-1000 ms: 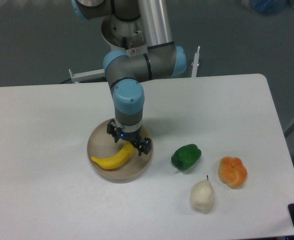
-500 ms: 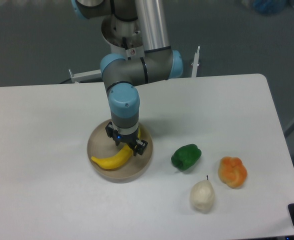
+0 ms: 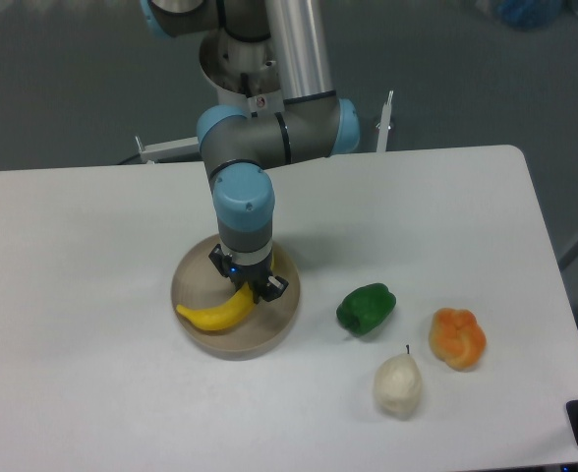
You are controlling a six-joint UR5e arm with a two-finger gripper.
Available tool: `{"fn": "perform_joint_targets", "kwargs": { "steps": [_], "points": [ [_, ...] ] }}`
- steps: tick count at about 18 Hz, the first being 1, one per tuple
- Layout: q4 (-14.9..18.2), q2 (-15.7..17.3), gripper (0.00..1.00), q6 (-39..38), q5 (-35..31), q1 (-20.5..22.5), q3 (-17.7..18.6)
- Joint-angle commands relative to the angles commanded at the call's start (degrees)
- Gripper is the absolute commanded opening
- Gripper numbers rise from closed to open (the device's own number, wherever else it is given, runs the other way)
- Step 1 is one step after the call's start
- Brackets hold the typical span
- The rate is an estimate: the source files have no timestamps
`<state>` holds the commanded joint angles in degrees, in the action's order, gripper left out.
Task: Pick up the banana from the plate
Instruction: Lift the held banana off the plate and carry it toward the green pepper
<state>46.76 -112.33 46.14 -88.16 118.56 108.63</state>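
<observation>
Reaching straight down, the gripper (image 3: 249,282) pinches the middle of the banana (image 3: 215,312), which lies across the near side of the plate (image 3: 191,273), leaving its free left end clear for lifting.

Only one view is given. The table (image 3: 92,246) is seen from the front and from above, at a middle distance. The arm (image 3: 269,138) is faced from across the table, and almost the whole tabletop is covered.
</observation>
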Motion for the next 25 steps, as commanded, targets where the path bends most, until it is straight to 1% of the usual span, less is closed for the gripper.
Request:
{"fn": "perform_joint_targets", "kwargs": {
  "steps": [2,4,6,8,12,17,19,22,25],
  "points": [
    [0.1,0.5,0.26,0.8,0.1,0.4,-0.9],
    [0.8,1.4,0.26,1.0,-0.3,1.3,-2.7],
    [1.8,1.9,0.26,1.7,-0.4,3.6,-4.4],
    [3.1,3.6,0.26,3.8,-0.4,5.7,-5.9],
    [3.4,4.0,0.26,6.8,-0.3,10.4,-8.7],
    [3.5,4.1,0.26,14.7,-0.4,15.4,-10.5],
    [3.7,4.2,0.26,19.0,-0.4,17.9,-11.2],
    [5.9,4.2,0.26,24.1,-0.4,21.2,-13.2],
    [10.0,4.2,0.26,25.7,-0.4,22.7,-17.3]
  ]
}}
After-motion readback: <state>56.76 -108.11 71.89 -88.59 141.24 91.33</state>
